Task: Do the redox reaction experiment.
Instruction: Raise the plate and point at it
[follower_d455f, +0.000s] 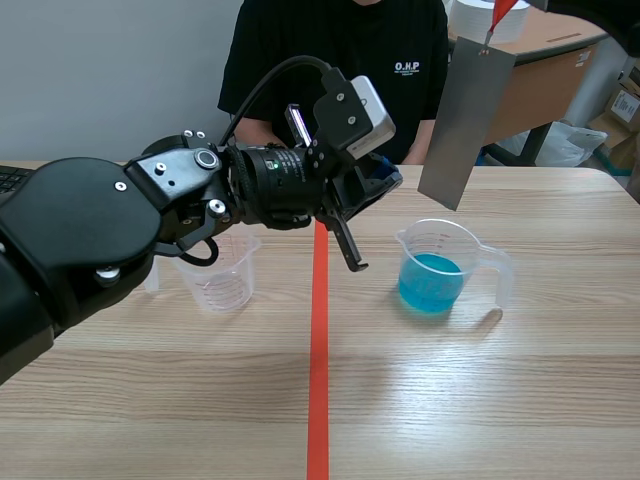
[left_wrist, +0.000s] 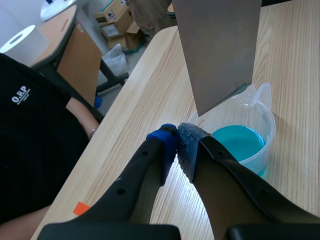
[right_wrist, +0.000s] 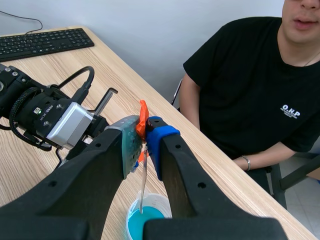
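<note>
Empty cup: left half of the table, under my left arm.
Left tool: clenched on nothing, raised over the table's middle.
Blue-liquid cup: right half of the table.
Metal sheet: hanging just above that cup.
Right tool: grasping the sheet's red tab.

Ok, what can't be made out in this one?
- Scene view: the right end effector is cut off by the top edge; only the orange tab it holds and the metal sheet show.
- Scene view: the clear cup is partly hidden behind the left arm; its scale marks are too small to read.
- Right wrist view: the sheet is edge-on, its faces unseen.
</note>
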